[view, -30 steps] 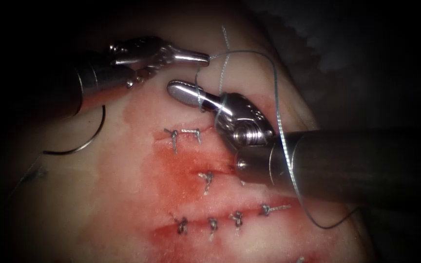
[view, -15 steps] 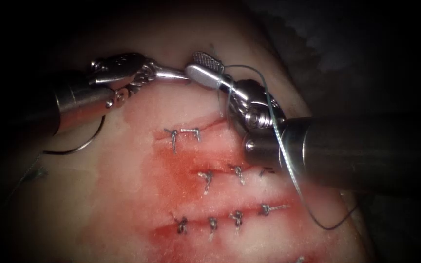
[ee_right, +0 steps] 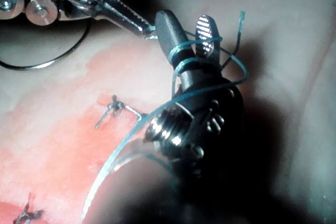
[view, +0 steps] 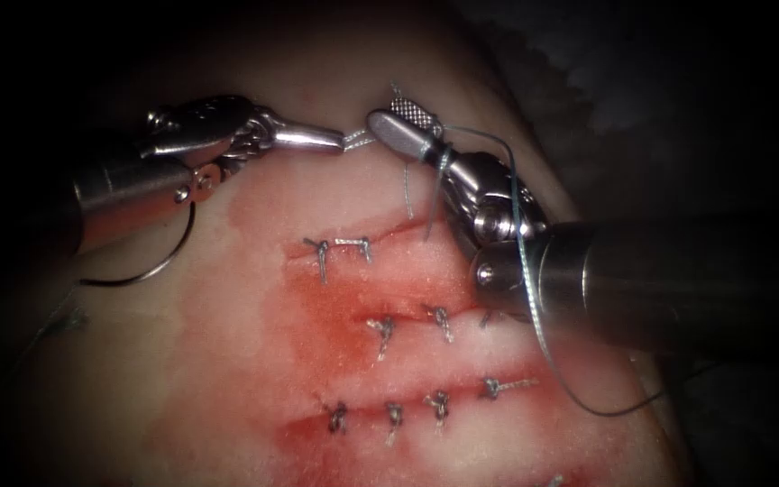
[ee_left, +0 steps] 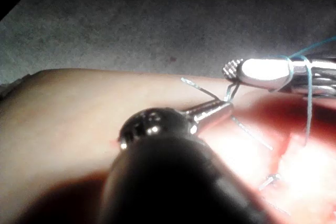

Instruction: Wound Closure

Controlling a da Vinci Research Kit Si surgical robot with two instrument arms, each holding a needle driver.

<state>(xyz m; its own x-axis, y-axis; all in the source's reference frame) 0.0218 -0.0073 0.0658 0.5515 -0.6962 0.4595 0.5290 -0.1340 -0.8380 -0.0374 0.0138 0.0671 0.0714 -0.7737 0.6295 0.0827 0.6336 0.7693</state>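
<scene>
My left tool (view: pixel 340 140) comes in from the left, its jaws shut on a short piece of thread (view: pixel 360 138). My right tool (view: pixel 398 124) has its jaws open just right of that piece, holding nothing. Thread loops (view: pixel 436 159) wrap around the right tool behind the jaws, and the long strand (view: pixel 534 325) trails down over its shaft. The curved needle (view: pixel 169 261) lies free on the tissue left of the cut, partly under the left shaft. The right wrist view shows the open right tool (ee_right: pixel 185 29) with the loops (ee_right: pixel 184 56), and the left tool (ee_right: pixel 137 23).
The tissue (view: pixel 227 379) carries several stitched cuts with knots (view: pixel 322 254) and red fluid (view: pixel 326 316). A loose thread tail (view: pixel 407 194) hangs by the upper cut. In the left wrist view my left tool (ee_left: pixel 223 109) nearly touches the right tool (ee_left: pixel 236 71).
The left tool drew back to the left with the thread. The right tool, thread wound around it, rose toward the held piece and opened its jaws.
</scene>
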